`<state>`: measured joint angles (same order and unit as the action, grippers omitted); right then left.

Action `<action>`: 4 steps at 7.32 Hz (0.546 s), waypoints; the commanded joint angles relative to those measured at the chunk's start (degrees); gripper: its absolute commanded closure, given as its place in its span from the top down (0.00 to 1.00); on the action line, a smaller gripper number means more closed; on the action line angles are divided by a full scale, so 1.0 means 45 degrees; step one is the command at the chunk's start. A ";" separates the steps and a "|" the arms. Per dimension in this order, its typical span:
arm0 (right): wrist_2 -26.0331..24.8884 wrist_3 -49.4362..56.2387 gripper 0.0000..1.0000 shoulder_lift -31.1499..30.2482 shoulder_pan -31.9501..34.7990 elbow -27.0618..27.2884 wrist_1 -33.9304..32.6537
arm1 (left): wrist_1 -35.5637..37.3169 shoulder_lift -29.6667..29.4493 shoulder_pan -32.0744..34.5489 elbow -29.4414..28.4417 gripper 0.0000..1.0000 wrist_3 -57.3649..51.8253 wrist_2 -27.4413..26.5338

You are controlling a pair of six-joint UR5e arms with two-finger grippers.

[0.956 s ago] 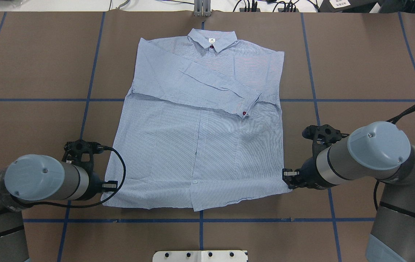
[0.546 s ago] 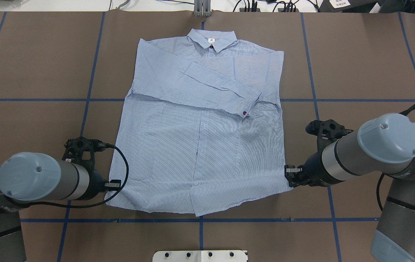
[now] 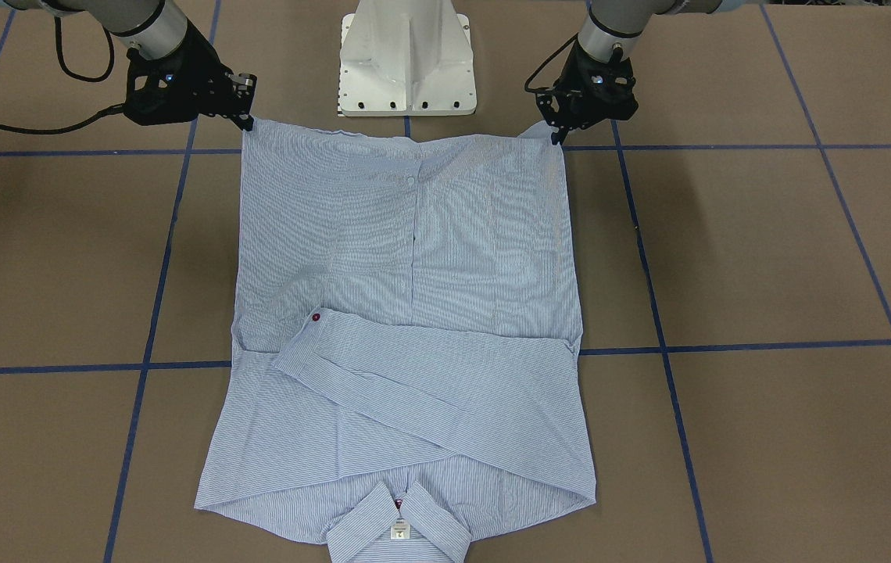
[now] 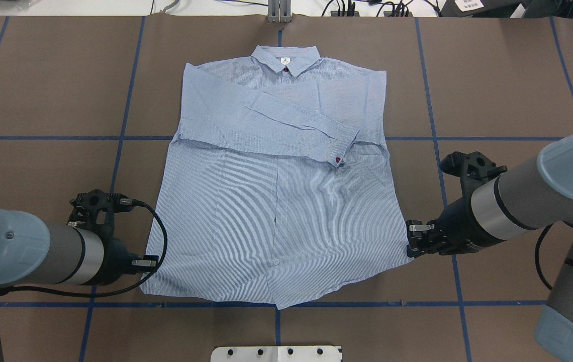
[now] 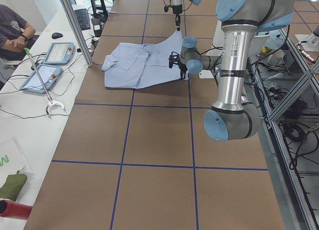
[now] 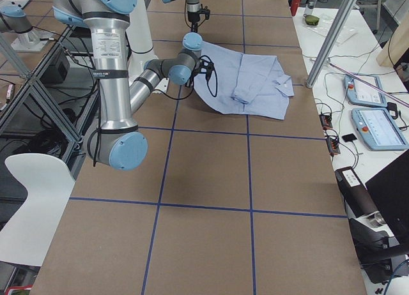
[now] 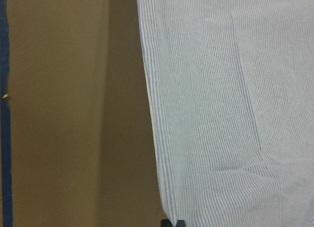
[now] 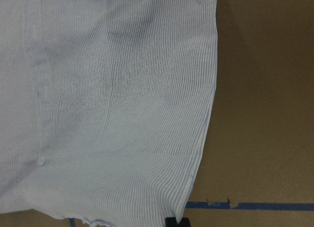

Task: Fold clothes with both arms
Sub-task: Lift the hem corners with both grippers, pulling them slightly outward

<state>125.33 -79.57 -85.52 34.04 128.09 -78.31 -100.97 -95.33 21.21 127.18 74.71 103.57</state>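
Note:
The striped light-blue shirt lies front up on the brown table, collar at the far side, with one sleeve folded across the chest and its red cuff button showing. My left gripper is shut on the hem's left corner. My right gripper is shut on the hem's right corner. In the front-facing view the shirt has its hem toward the base; the left gripper is on the right and the right gripper on the left. The side views show the hem edge raised off the table.
The white pedestal base stands just behind the hem. Blue tape lines grid the brown table. A metal post stands beyond the collar. A seated operator and teach pendants are at the far side table.
Both grippers have moved up, lifting the hem. The whole shirt has slid slightly toward the robot.

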 commanded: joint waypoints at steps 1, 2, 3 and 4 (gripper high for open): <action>0.0681 0.0763 0.00 -0.0483 0.0674 0.0091 0.0000 | 0.0017 0.0033 -0.0005 0.0117 0.00 0.0000 0.0149; 0.0935 0.0962 0.00 -0.0641 0.0889 0.0110 0.0078 | 0.0133 0.0052 0.0014 0.0446 0.00 0.0000 0.0323; 0.1170 0.0983 0.00 -0.0856 0.0949 0.0110 0.0485 | 0.0463 0.0033 0.0014 0.0933 0.00 0.0000 0.0692; 0.1443 0.0983 0.00 -0.1322 0.0989 0.0091 0.1243 | 0.0892 0.0013 -0.0005 0.1382 0.00 0.0000 0.0735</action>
<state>130.27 -75.41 -89.34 38.06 128.54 -76.06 -99.02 -95.18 21.24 130.89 74.71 106.06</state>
